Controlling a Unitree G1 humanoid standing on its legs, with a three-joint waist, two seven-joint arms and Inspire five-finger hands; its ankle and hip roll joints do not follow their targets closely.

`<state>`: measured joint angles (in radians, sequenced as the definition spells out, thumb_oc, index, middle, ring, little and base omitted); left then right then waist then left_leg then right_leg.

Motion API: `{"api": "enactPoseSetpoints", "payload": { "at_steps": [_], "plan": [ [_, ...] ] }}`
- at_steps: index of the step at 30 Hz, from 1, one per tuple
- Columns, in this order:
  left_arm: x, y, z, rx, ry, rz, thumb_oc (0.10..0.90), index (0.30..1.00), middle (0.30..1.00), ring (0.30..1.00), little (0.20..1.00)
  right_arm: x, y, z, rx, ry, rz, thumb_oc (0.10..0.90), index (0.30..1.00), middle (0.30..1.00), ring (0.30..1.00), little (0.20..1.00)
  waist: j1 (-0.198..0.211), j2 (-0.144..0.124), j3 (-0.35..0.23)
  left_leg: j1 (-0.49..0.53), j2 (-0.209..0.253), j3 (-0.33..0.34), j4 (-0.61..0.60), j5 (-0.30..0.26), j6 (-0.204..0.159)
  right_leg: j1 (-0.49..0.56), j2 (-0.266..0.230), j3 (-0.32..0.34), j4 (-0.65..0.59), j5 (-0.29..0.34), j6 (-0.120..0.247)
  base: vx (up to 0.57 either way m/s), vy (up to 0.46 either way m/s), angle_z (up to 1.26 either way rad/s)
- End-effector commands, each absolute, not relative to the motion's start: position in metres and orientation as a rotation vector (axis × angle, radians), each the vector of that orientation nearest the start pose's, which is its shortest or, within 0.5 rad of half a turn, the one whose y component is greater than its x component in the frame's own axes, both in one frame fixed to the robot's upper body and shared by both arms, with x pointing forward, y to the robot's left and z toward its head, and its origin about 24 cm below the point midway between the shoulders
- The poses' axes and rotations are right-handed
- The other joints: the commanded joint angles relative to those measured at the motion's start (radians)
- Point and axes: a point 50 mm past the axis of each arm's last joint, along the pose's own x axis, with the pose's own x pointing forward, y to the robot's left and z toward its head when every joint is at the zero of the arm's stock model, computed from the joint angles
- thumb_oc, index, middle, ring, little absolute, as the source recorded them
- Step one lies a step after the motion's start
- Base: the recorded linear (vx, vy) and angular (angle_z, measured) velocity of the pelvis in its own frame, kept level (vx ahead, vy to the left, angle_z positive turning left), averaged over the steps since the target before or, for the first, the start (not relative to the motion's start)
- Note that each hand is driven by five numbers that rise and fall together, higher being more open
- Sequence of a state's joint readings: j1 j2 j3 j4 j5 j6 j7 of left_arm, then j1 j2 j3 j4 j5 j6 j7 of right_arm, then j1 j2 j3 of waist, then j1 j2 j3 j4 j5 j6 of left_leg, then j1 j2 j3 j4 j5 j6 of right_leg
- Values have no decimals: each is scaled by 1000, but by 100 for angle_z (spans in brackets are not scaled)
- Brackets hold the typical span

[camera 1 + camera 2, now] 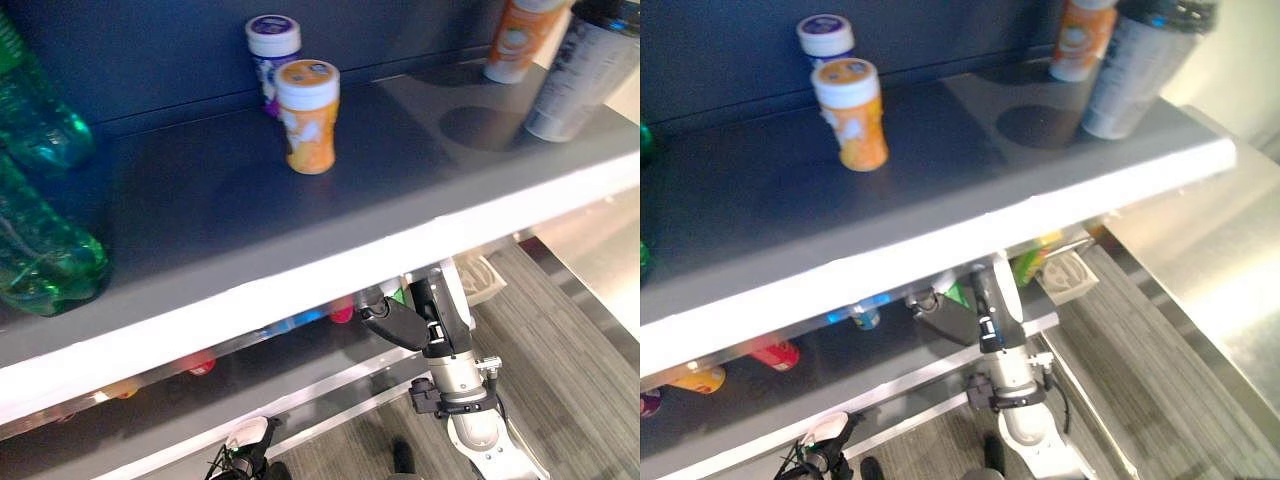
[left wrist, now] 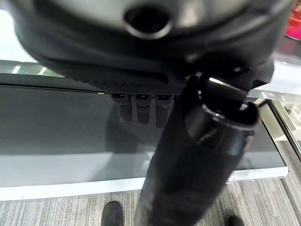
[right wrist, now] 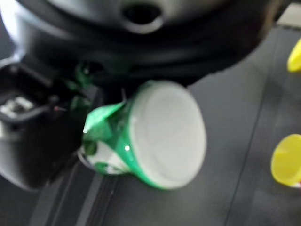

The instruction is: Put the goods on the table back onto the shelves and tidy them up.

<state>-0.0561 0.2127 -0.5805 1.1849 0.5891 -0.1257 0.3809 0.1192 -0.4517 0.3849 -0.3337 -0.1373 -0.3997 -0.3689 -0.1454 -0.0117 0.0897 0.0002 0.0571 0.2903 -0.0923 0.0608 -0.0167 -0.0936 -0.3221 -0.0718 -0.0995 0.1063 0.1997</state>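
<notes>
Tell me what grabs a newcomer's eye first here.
The orange jar standing mid-shelf on the dark upper shelf, with a purple jar just behind it. Green bottles crowd the shelf's left end. Below, the right hand holds a green, white-lidded jar at the lower shelf.

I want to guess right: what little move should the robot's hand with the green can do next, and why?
Probably lower the green can upright onto the dark lower shelf, I'd guess. The right hand holds it tilted above that shelf, beside the yellow-capped goods.

Green container (image 3: 141,136) blurred; right hand (image 3: 42,136) fingers prob. round it, mostly hidden.
</notes>
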Motion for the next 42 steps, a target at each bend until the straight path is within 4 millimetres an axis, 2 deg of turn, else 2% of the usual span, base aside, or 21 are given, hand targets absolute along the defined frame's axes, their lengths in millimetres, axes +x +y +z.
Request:
{"api": "enactPoseSetpoints", "payload": {
  "at_steps": [1, 8, 9, 12, 14, 16, 17, 19, 20, 22, 23, 24, 25, 26, 29, 30, 31, 34, 37, 39, 42],
  "plan": [
    [136, 177, -145, 1127, 605, -420, 800, 900, 900, 900, 900, 187, -128, 162, -235, -877, 180, 400, 300, 300, 300, 300, 12, -12, -58, 71, 98, 67, 5, -93, -76, 66, 8, 42, 12, 45, 36, 14, 2, 23],
    [138, 177, -143, 1125, 594, -425, 800, 900, 900, 900, 900, 189, -120, 157, -205, -847, 232, 400, 300, 300, 300, 300, 21, -22, -59, 80, 114, 60, 5, -90, -81, 79, 22, 28, 13, 36, 31, -2, -77, -15],
    [132, 184, -145, 1111, 639, -386, 800, 900, 900, 900, 900, 192, -120, 159, -199, -855, 236, 400, 300, 300, 300, 300, 26, -21, -49, 83, 144, 51, 5, -75, -92, 87, 48, 26, 31, 5, 15, -27, -273, 2],
    [129, 189, -146, 1108, 662, -366, 800, 900, 900, 900, 900, 193, -119, 161, -198, -867, 243, 400, 300, 300, 300, 300, 30, -20, -36, 83, 171, 44, 5, -60, -102, 84, 72, 29, 57, -27, -1, -39, -194, 5],
    [128, 196, -146, 1102, 684, -317, 800, 900, 900, 900, 900, 192, -115, 164, -176, -895, 274, 400, 300, 300, 300, 300, 53, -14, -1, 42, 227, 17, 5, -2, -133, 90, 118, 14, 67, -70, -27, -158, -337, 5],
    [128, 197, -146, 1094, 692, -304, 800, 900, 900, 900, 900, 192, -113, 165, -173, -904, 287, 400, 300, 300, 300, 300, 62, -8, 5, 9, 247, 1, 5, 37, -143, 85, 136, 1, 59, -72, -37, -223, -276, 27],
    [132, 195, -145, 1094, 678, -293, 800, 900, 900, 900, 900, 194, -111, 167, -178, -926, 303, 400, 300, 300, 300, 300, 76, 7, 23, -64, 283, -24, 5, 111, -177, 80, 166, -35, 41, -83, -49, -257, -269, 34],
    [133, 192, -145, 1097, 665, -307, 800, 900, 900, 900, 900, 195, -111, 167, -184, -927, 299, 400, 300, 300, 300, 300, 69, 10, 21, -86, 288, -17, 5, 119, -172, 73, 171, -57, 36, -84, -55, -241, -167, 54],
    [133, 184, -145, 1119, 635, -374, 800, 900, 900, 900, 900, 197, -112, 166, -195, -926, 298, 400, 300, 300, 300, 300, 58, 5, 18, -51, 264, 30, 22, 72, -142, 63, 164, -79, 37, -72, -62, -268, -134, 88],
    [138, 172, -142, 1176, 547, -491, 800, 900, 900, 900, 900, 196, -115, 167, -192, -924, 308, 400, 300, 300, 300, 300, 30, -2, 22, -9, 186, 16, 157, -65, -123, 43, 148, -89, 35, -34, -74, -304, -66, 41],
    [141, 170, -141, 1186, 529, -510, 800, 900, 900, 900, 900, 195, -117, 166, -187, -917, 304, 400, 300, 300, 300, 300, 18, -2, 21, 2, 160, 5, 201, -100, -118, 33, 145, -93, 37, -22, -77, -229, 3, -7],
    [141, 170, -141, 1187, 529, -510, 800, 900, 900, 900, 900, 195, -117, 166, -186, -918, 304, 400, 300, 300, 300, 300, 16, -4, 20, -5, 157, 2, 206, -99, -115, 30, 142, -95, 37, -18, -77, -163, 79, 14],
    [142, 168, -142, 1202, 521, -534, 800, 900, 900, 900, 900, 194, -120, 164, -188, -905, 300, 400, 300, 300, 300, 300, -10, 4, 13, 44, 121, -1, 220, -157, -108, 19, 144, -102, 44, -2, -76, -126, 139, 24],
    [142, 164, -142, 1220, 509, -554, 800, 900, 900, 900, 900, 193, -122, 163, -200, -901, 282, 400, 300, 300, 300, 300, -36, 13, 5, 75, 105, 20, 196, -180, -91, 9, 139, -117, 55, 5, -70, -108, 141, 56],
    [142, 158, -143, 1220, 500, -578, 800, 900, 900, 900, 900, 192, -128, 161, -228, -879, 259, 400, 300, 300, 300, 300, -61, 36, -12, 139, 81, 50, 91, -180, -72, -8, 132, -126, 68, 22, -56, -110, 224, 61],
    [141, 153, -143, 1225, 487, -599, 800, 900, 900, 900, 900, 190, -131, 158, -253, -868, 233, 400, 300, 300, 300, 300, -74, 40, -21, 154, 43, 39, 9, -165, -56, -42, 114, -118, 73, 52, -37, -151, 289, 31],
    [141, 153, -144, 1225, 488, -600, 800, 900, 900, 900, 900, 190, -131, 158, -254, -867, 233, 400, 300, 300, 300, 300, -73, 43, -21, 156, 45, 39, 11, -171, -56, -40, 115, -117, 74, 48, -35, -170, 263, 34],
    [141, 152, -144, 1215, 500, -592, 800, 900, 900, 900, 900, 191, -133, 155, -276, -849, 188, 400, 300, 300, 300, 300, -80, 20, -15, 145, -11, 45, 5, -186, -29, -80, 76, -91, 53, 138, 2, -200, 201, 8],
    [132, 157, -148, 1225, 535, -600, 800, 900, 900, 900, 900, 192, -129, 156, -302, -865, 183, 400, 300, 300, 300, 300, -70, 5, -2, 145, -34, 69, 5, -190, -17, -88, 56, -104, 35, 182, 21, -174, 148, 7],
    [128, 161, -150, 1233, 565, -601, 800, 900, 900, 900, 900, 193, -125, 157, -290, -874, 197, 400, 300, 300, 300, 300, -63, 3, 18, 146, -35, 92, 5, -185, -7, -94, 52, -117, 55, 186, 32, -182, 89, -24],
    [125, 167, -151, 1226, 598, -580, 800, 900, 900, 900, 900, 194, -123, 155, -287, -860, 208, 400, 300, 300, 300, 300, -57, 10, 29, 129, -30, 99, 5, -169, 2, -78, 59, -128, 112, 131, 12, -161, 54, -21]
  ]
}}
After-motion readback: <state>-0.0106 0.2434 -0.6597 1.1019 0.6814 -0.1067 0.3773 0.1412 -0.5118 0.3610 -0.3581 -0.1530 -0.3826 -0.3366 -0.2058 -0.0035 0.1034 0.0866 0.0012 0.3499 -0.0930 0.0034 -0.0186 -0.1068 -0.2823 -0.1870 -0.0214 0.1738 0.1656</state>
